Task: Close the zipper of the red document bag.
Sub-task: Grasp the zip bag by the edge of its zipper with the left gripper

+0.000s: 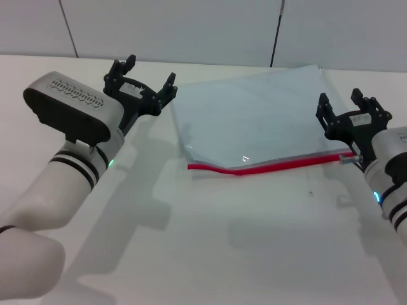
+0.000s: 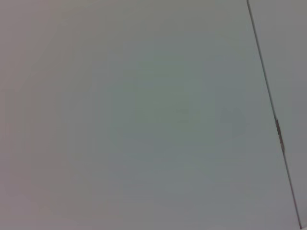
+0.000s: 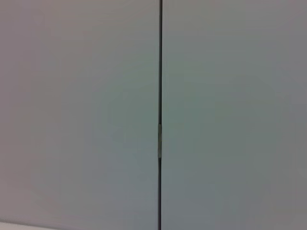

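Both pincers are hovering open, holding nothing: the left pincer (image 1: 141,81) beside the red document bag's (image 1: 254,121) left corner, the right pincer (image 1: 351,114) at the zipper's (image 1: 267,167) right end, probably bracketing it for bracing and pulling. Lying flat on the bench (image 1: 210,241), the bag is running its zipper left-right along the near edge.

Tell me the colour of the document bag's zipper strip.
Bright red zipper; the head view shows it best.

Bare lab-like bench: white table (image 1: 210,248), plain panelled wall (image 1: 191,28).
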